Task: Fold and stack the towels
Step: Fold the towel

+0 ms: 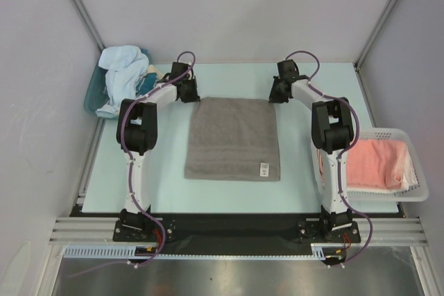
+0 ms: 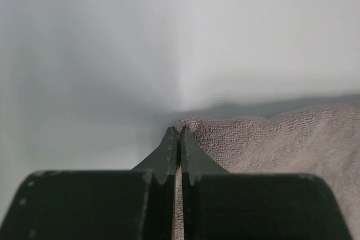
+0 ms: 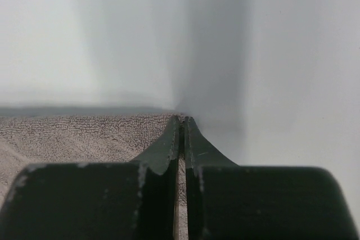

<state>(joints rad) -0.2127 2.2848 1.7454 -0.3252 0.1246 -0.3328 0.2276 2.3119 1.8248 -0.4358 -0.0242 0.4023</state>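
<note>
Pinching the far corners of the grey towel point(image 1: 234, 136), left gripper point(image 1: 189, 91) and right gripper point(image 1: 279, 91) are each clamped tight on terry, cloth lying flat between and on the near side of them; salmon-pink towel point(image 1: 371, 164) in basket point(image 1: 409, 192), off right gripper's outer side.

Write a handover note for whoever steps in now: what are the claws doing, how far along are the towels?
Left gripper: shut on grey towel's far left corner.
Right gripper: shut on its far right corner.
The grey towel lies flat mid-table, unfolded.
Pink towel, apparently folded, in white basket, right.
Light blue towel crumpled in far-left bin.
Left: fold grey and blue, stack all.
</note>
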